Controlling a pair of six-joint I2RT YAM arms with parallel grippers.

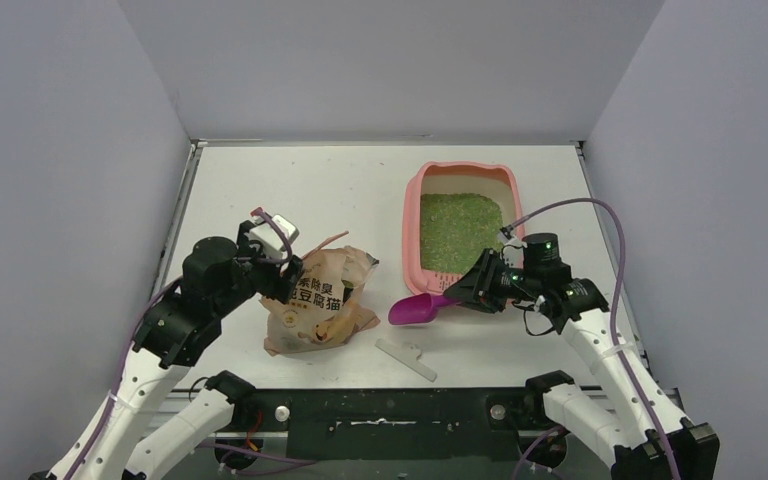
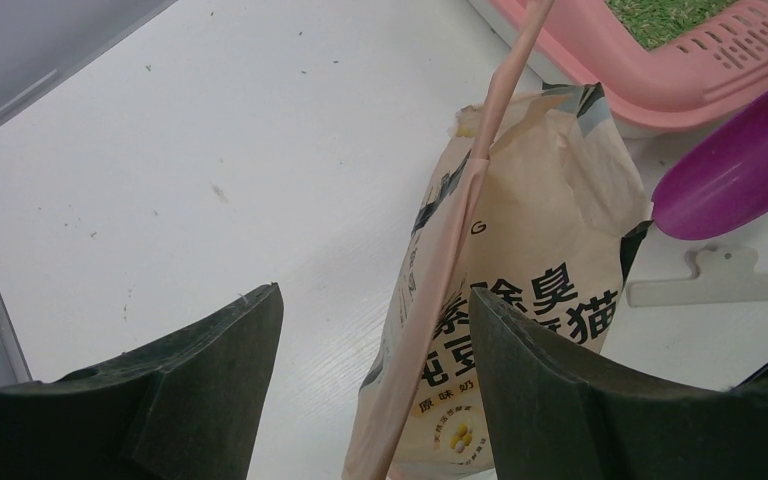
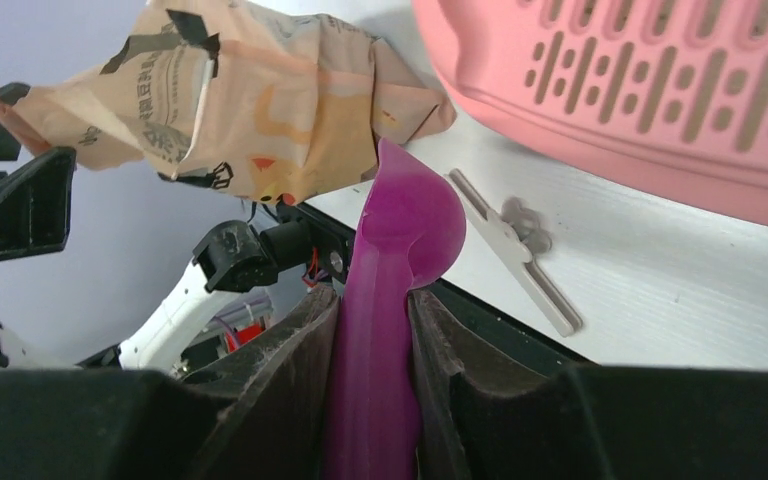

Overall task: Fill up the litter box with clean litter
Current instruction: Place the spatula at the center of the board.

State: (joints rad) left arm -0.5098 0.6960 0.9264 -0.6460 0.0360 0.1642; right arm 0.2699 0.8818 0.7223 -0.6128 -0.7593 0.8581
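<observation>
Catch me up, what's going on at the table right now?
The right end effector is shut on the handle of the scoop, whose bowl looks empty and is by the near end of the litter box. The box already holds a green bed of litter. The left end effector is open at the bag, straddling its pink strap without gripping it.

The magenta scoop (image 3: 378, 330), clamped between the right jaws, runs off the lower edge; beyond them the litter box (image 3: 660, 100) is cropped top and right.
</observation>
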